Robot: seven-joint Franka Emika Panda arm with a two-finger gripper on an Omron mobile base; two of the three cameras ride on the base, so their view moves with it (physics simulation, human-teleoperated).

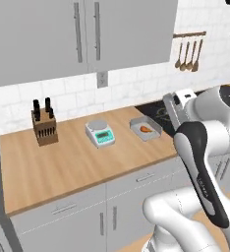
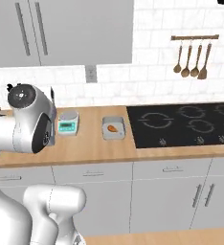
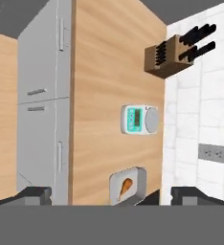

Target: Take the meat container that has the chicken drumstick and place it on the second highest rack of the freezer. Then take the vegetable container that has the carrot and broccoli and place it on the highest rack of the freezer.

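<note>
So in the left base view we've got the meat container (image 1: 146, 128) sitting on the tabletop (image 1: 63, 162), toward the right end, just before the black cooktop (image 1: 158, 112), with the chicken drumstick (image 1: 144, 129) lying loose in the middle of it. It looks to us like a shallow, stiff, light tray, so we'd pinch one of the raised rims and keep it level, since the drumstick could probably slide around. The kitchen scale (image 1: 100, 133) sits to its left with a clear gap, and the knife block (image 1: 43, 125) is well apart further left, so nothing really crowds it. From the right base view the container (image 2: 113, 128) is between the scale (image 2: 68, 122) and the cooktop (image 2: 181, 124), close to the cooktop edge; hanging spoons (image 2: 190, 60) are way up on the wall, no bother. In the hand view the gripper (image 3: 111, 196) has its jaws spread wide and empty, with the tray (image 3: 127, 185) still well beyond the fingertips (image 3: 35, 194), the drumstick (image 3: 126, 186) showing orange.
</note>
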